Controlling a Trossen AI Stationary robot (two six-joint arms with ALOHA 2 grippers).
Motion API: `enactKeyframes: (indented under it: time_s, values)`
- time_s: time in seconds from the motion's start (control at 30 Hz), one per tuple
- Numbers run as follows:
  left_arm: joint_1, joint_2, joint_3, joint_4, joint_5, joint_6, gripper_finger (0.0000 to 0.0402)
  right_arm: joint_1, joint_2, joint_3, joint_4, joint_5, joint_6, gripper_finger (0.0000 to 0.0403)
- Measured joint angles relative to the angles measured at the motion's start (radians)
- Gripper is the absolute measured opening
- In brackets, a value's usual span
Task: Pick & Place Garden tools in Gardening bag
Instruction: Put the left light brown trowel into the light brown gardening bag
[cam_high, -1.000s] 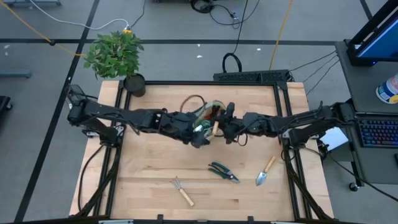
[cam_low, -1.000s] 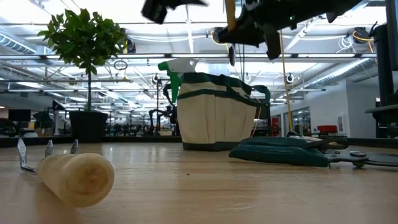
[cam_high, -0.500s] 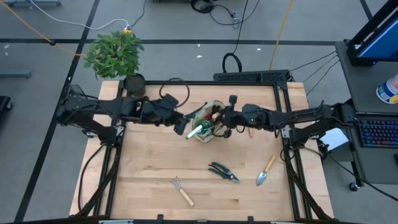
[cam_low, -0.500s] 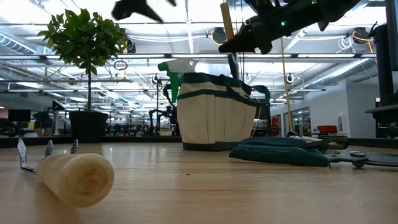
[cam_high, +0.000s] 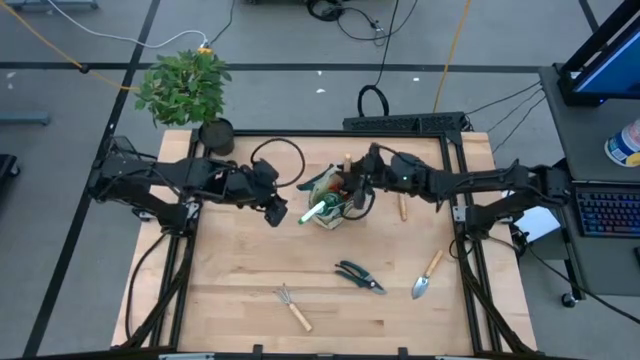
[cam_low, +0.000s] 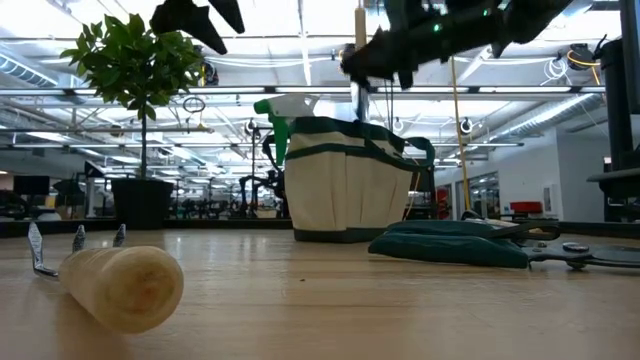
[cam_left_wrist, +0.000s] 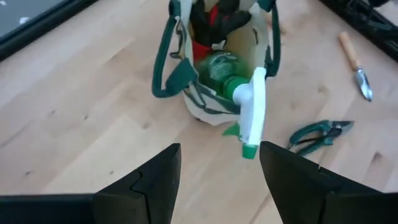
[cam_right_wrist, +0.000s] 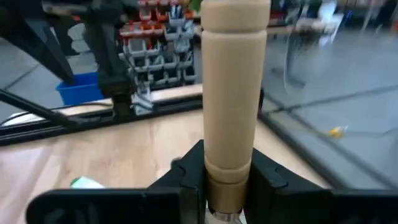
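Observation:
The beige gardening bag (cam_high: 336, 196) with green trim stands at the table's middle far part. A green-white sprayer (cam_left_wrist: 249, 109) and red-black gloves (cam_left_wrist: 210, 32) stick out of it. My right gripper (cam_high: 362, 186) is above the bag's right side, shut on a wooden-handled tool (cam_low: 358, 40) that stands upright. My left gripper (cam_left_wrist: 219, 150) is open and empty, raised just left of the bag (cam_high: 274, 208). Pruning shears (cam_high: 358, 276), a trowel (cam_high: 427, 274) and a small rake (cam_high: 292, 306) lie flat on the table's near part. My right gripper pinches the wooden handle's lower end (cam_right_wrist: 227, 177), near the metal collar, between its two fingers (cam_right_wrist: 190, 174). The fingers come level from the table's right and lie across the handle. The tool is lifted clear and upright, handle up, its metal shaft (cam_low: 357, 100) pointing down over the bag.
Another wooden-handled tool (cam_high: 402, 207) lies right of the bag. A leafy plant (cam_high: 184, 84) in a black pot (cam_high: 215, 136) stands at the far left corner. Bare wood lies between the bag and the near tools.
My left gripper has drawn back from the bag toward the table's left edge, staying open. My right gripper has carried the upright tool toward the far side, from beside the bag's right side to above it.

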Motion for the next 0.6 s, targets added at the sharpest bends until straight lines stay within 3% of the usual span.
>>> enactKeyframes:
  time_s: [0.13,0.6]
  values:
    - [-0.022,0.000,0.000,-0.007,-0.057,0.001,0.0225,-0.010,0.071,0.000,0.021,-0.013,0.052,0.0054]
    - [-0.063,0.000,0.000,-0.006,-0.069,-0.020,0.0225,-0.059,0.205,0.000,0.164,-0.002,0.072,0.0054]
